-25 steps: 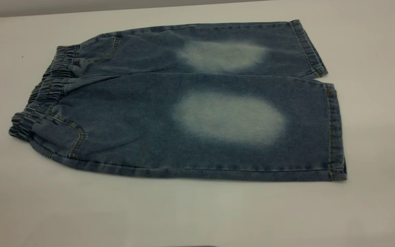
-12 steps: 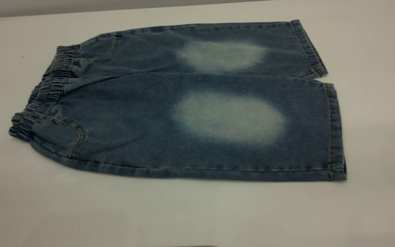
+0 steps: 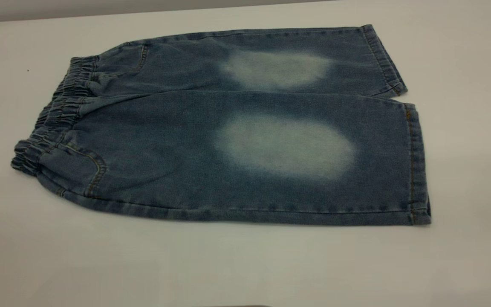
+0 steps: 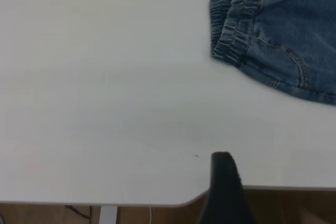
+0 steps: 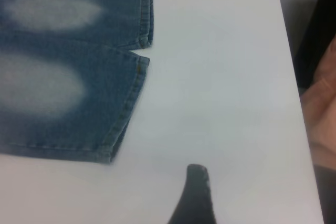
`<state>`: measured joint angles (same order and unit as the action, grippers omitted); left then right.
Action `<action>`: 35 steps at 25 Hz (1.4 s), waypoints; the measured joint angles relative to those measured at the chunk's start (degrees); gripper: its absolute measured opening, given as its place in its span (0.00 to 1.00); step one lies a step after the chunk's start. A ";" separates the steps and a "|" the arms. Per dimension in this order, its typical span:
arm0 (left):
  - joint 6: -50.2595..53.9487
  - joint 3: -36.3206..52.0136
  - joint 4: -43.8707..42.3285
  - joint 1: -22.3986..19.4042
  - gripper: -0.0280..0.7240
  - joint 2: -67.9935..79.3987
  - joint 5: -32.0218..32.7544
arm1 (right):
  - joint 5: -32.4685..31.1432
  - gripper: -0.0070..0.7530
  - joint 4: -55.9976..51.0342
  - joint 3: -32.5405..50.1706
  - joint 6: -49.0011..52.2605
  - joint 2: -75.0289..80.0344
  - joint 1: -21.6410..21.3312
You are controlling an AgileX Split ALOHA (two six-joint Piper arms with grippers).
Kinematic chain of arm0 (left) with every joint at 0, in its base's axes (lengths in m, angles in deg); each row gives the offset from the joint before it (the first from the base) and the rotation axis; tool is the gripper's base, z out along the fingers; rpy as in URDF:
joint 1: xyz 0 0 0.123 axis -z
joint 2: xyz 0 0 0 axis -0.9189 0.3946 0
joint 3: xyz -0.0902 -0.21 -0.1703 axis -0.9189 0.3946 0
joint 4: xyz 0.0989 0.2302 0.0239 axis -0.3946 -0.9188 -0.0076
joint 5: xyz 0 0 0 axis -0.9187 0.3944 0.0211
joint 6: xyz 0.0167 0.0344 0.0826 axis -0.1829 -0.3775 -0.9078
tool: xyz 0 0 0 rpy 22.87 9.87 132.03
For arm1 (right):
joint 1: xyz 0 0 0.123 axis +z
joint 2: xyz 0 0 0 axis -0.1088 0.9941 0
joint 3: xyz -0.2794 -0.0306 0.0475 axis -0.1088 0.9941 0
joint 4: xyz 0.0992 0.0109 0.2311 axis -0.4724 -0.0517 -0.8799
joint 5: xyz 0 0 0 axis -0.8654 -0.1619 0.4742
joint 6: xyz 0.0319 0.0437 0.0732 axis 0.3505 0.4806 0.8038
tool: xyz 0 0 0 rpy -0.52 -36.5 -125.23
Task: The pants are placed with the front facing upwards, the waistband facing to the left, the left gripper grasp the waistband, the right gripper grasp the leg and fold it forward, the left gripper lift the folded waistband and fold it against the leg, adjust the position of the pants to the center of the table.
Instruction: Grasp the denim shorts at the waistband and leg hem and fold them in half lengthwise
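Surface [image 3: 245,264] is carrying pants [image 3: 228,128] lying flat, front up, waistband [image 3: 53,115] at left, legs [image 3: 399,128] at right. Left gripper [image 4: 224,182] is hanging off the waistband, right gripper [image 5: 193,192] off the hems; finger state can't tell.

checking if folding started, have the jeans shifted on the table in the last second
No. In the exterior view the jeans lie where they did, waistband and leg hems at the same spots against the table's far edge. Neither gripper touches them.
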<state>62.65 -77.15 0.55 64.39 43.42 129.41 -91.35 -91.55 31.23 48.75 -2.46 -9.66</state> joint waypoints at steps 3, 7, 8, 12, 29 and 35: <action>0.00 0.00 0.00 0.00 0.64 0.00 0.00 | 0.04 0.72 0.00 0.00 0.00 0.00 0.00; 0.00 0.00 0.00 0.00 0.64 0.00 0.00 | 0.04 0.72 0.00 0.00 0.00 0.00 0.00; 0.00 0.00 0.00 0.00 0.64 0.00 0.00 | 0.04 0.72 -0.14 0.00 0.00 0.00 0.00; 0.35 0.00 0.00 0.00 0.64 0.00 0.00 | 0.30 0.72 -1.52 -0.13 1.85 0.00 0.00; 15.26 -9.95 0.02 0.00 0.64 52.10 -32.79 | 13.90 0.72 -9.03 -12.66 1.45 35.50 0.00; 15.42 -16.76 1.11 0.00 0.64 73.37 -35.68 | 16.45 0.72 -16.75 -12.66 -4.51 44.92 0.00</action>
<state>78.07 -93.91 1.67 64.39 116.79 93.73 -74.89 -108.30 18.58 44.24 42.46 -9.66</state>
